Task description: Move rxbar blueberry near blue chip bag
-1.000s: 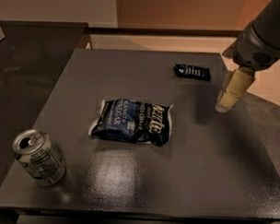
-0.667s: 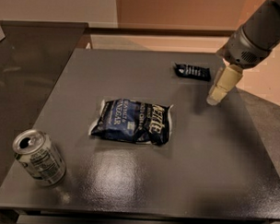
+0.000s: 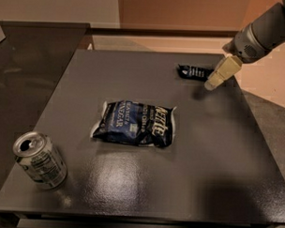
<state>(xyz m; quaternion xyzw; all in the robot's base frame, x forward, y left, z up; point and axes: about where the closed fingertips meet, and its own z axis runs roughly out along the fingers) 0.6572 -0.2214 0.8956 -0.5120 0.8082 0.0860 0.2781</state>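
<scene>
Our end effector (image 3: 213, 82) hangs just beside the rxbar blueberry (image 3: 194, 71), its opening we cannot tell, so a low approach may shove the bar away.

A: What colour is the table (image 3: 130, 195)?
B: Dark grey and faintly speckled, with a pale sheen towards the front.
A: And the bag (image 3: 135, 123)?
B: Deep blue, with white lettering and white edges.
A: The bar (image 3: 193, 71)?
B: Near black with small white lettering. It may be navy, the light is dim there.
A: The can (image 3: 40, 160)?
B: Silver with dark print.
A: The gripper (image 3: 218, 76)?
B: Cream-tan, at the far right just beside the bar, on a grey arm (image 3: 260, 35).
</scene>
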